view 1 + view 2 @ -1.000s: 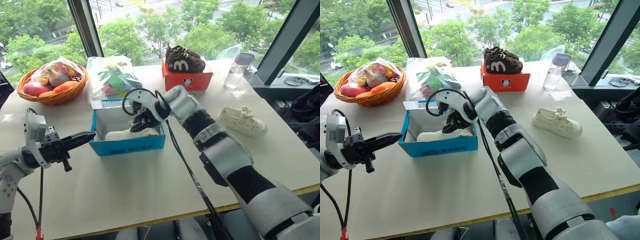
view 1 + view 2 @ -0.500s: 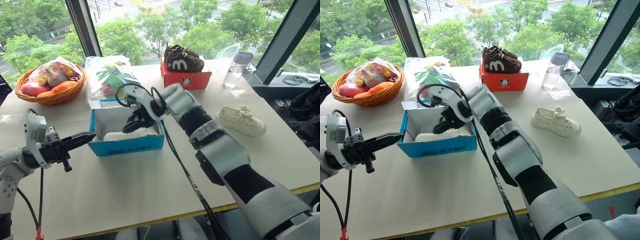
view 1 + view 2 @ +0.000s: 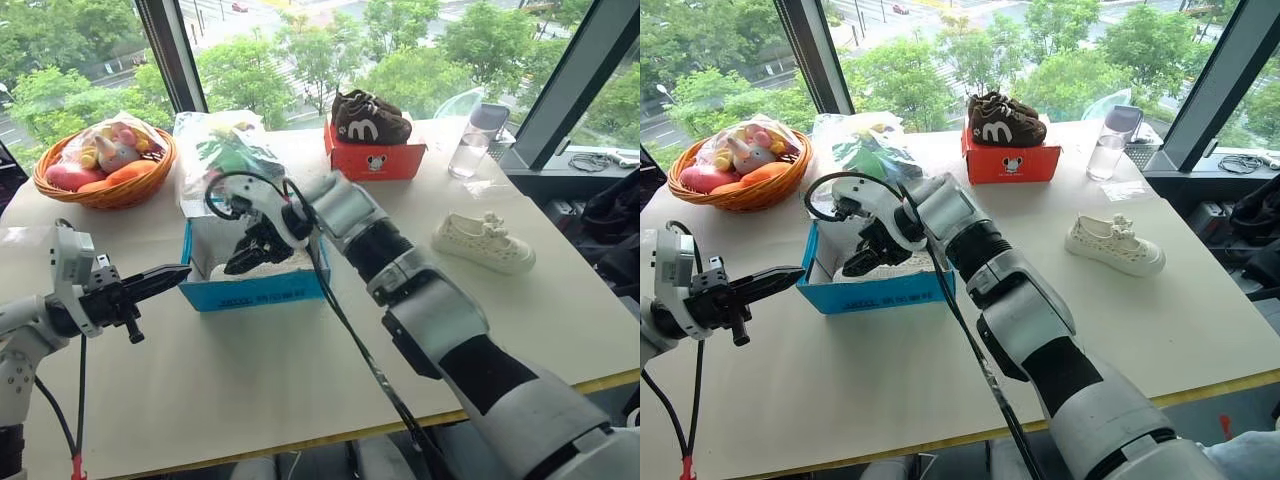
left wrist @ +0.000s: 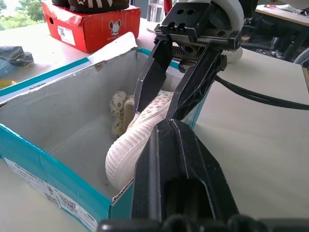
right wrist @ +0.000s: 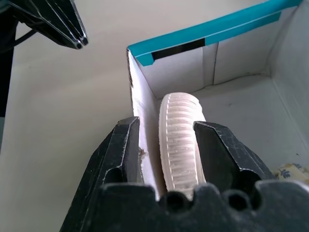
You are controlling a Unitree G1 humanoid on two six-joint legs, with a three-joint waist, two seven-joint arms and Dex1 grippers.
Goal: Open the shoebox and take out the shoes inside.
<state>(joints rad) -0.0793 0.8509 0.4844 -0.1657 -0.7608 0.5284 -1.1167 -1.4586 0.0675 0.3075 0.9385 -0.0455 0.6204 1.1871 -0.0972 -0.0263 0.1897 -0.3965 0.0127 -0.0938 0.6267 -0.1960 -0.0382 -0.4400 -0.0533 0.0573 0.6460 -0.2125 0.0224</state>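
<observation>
On the worktop, near its middle, the blue shoebox stands open with its lid folded back. One cream-white shoe lies on its side inside, against the front wall. Right claw reaches down into the box; its two fingers straddle the shoe, one at the sole side, one on the outer side of the box's front wall, about half spread. Whether they press on it, I cannot tell. Second cream shoe rests on the worktop well to the right of the box. Left claw hangs level just beside the box's left front corner, fingers pressed together, nothing in them. Red-orange box carrying dark brown shoes sits behind.
</observation>
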